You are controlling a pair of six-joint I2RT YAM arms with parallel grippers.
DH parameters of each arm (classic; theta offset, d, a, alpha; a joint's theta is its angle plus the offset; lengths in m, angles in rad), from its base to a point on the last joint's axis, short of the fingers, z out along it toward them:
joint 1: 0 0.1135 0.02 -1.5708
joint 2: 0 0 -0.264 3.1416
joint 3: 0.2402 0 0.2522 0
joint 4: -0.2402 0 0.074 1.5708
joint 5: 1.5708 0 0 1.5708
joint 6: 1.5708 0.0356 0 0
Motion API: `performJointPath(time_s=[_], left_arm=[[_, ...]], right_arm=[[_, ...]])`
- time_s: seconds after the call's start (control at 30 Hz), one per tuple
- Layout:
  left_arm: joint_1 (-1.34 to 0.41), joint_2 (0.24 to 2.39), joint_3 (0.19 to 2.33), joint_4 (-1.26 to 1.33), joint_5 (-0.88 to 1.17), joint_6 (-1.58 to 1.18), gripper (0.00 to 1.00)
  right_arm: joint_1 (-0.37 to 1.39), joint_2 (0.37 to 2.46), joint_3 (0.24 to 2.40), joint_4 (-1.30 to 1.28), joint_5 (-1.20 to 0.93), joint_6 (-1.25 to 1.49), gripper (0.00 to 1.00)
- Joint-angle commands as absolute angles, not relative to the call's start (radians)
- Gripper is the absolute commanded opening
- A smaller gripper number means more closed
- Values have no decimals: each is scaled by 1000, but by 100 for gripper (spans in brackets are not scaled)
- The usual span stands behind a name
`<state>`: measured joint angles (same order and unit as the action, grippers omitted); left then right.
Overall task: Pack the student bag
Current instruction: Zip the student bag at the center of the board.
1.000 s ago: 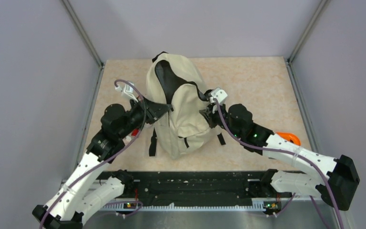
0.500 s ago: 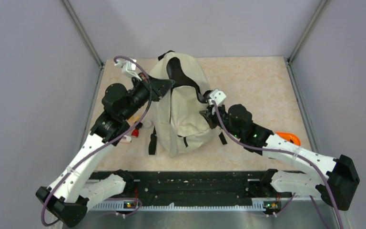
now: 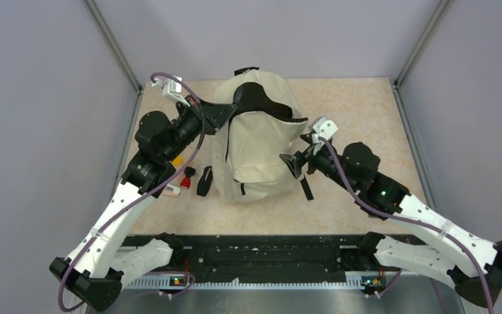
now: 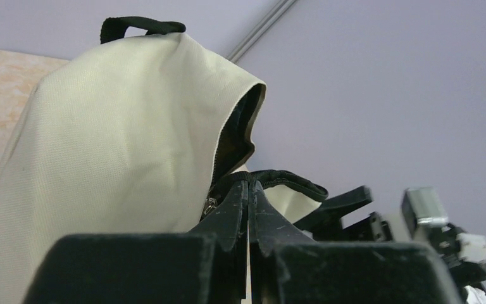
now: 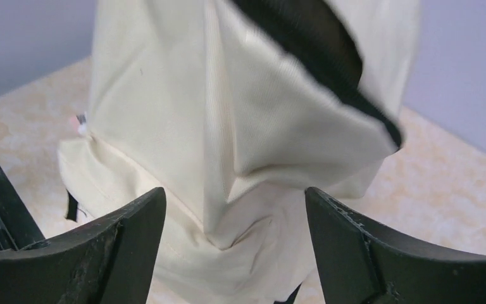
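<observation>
We log the large cream fabric backpack (image 3: pixel 255 150) upright mid the speckled beige table (image 3: pixel 359 111), mouth open. Our left gripper (image 3: pixel 229 116) pinches its black zipper rim; our right gripper (image 3: pixel 293 163) gapes beside it, empty. Held one-sided, it may slump shut or topple.

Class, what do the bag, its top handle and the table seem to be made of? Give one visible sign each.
Bag: cream woven cloth, canvas-like, matte; a fine weave and soft folds show.
Handle: black webbing, perhaps nylon; a flat strap loop.
Table: smooth beige top, maybe stone-look laminate; a mottled pattern.
</observation>
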<state>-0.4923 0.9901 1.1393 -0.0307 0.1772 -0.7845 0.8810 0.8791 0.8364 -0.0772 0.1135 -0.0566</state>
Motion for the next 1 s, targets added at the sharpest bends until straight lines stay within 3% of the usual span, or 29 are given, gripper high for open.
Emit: performJointPath(time_s=[0.0,0.3,0.63,0.97], left_arm=[[-485,942,1189,32,245,-821,0],[-474,914,1167,5,329,-832,0],[-470,904,1170,2,371,-842,0],[-469,900,1168,-36,380,-838,0]], right_arm=[[881,803,1004,-170,93,-102,81],[881,860,1163,-181,-159,-159,87],[882,1134,1365,-142,-356,-213,76],[882,1259,1397,-18,-356,-221,63]])
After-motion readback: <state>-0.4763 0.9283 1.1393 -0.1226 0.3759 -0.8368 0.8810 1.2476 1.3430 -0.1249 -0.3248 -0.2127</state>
